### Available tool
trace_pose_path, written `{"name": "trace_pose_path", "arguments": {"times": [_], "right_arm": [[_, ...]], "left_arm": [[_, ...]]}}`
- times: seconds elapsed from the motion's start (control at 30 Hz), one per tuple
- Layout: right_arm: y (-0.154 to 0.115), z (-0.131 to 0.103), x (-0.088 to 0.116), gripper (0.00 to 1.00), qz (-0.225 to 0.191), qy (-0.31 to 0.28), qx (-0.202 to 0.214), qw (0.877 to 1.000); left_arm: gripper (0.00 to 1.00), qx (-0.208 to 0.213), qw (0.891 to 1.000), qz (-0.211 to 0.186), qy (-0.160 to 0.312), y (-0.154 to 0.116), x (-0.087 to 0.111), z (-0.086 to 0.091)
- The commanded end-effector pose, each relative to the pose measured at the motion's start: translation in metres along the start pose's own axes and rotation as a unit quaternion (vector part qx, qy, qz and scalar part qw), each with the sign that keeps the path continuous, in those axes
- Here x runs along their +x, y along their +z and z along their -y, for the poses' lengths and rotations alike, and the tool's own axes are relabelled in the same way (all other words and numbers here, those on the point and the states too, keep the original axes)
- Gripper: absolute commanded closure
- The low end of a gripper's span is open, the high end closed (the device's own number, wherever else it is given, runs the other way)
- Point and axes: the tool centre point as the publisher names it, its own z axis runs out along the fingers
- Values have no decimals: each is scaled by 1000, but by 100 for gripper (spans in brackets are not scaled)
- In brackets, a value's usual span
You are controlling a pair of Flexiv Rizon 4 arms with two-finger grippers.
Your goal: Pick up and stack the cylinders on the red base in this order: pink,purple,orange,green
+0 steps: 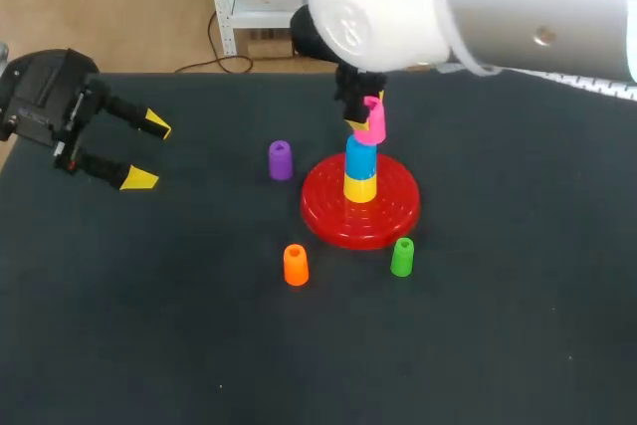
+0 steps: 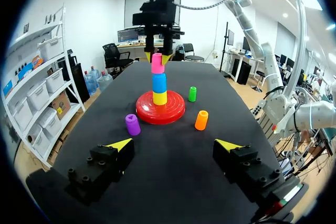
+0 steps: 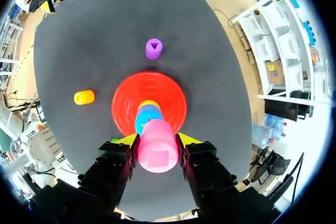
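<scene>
A red base (image 1: 360, 210) carries a yellow cylinder (image 1: 360, 187) with a blue cylinder (image 1: 360, 158) on top. My right gripper (image 3: 155, 142) is shut on the pink cylinder (image 3: 156, 146), held just above the blue one (image 3: 147, 118); in the head view the pink cylinder (image 1: 371, 120) looks slightly tilted. The purple cylinder (image 1: 281, 160) stands left of the base, the orange cylinder (image 1: 296, 265) in front of it on the left, the green cylinder (image 1: 401, 257) in front on the right. My left gripper (image 1: 147, 154) is open at the table's far left, nothing between its fingers.
My right arm (image 1: 478, 7) spans the table's back right above the base. The black table (image 1: 199, 345) stretches dark and bare in front of the cylinders.
</scene>
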Motion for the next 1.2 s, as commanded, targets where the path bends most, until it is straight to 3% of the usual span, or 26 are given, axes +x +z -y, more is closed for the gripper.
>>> {"name": "trace_pose_path", "arguments": {"times": [0.03,1.2], "right_arm": [[3,8,-5,100,-10,2,-11,1000],[8,-3,-5,100,7,-3,-23,1000]], "left_arm": [[0,0,1000,1,1,0,1,0],[0,0,1000,1,1,0,1,0]]}}
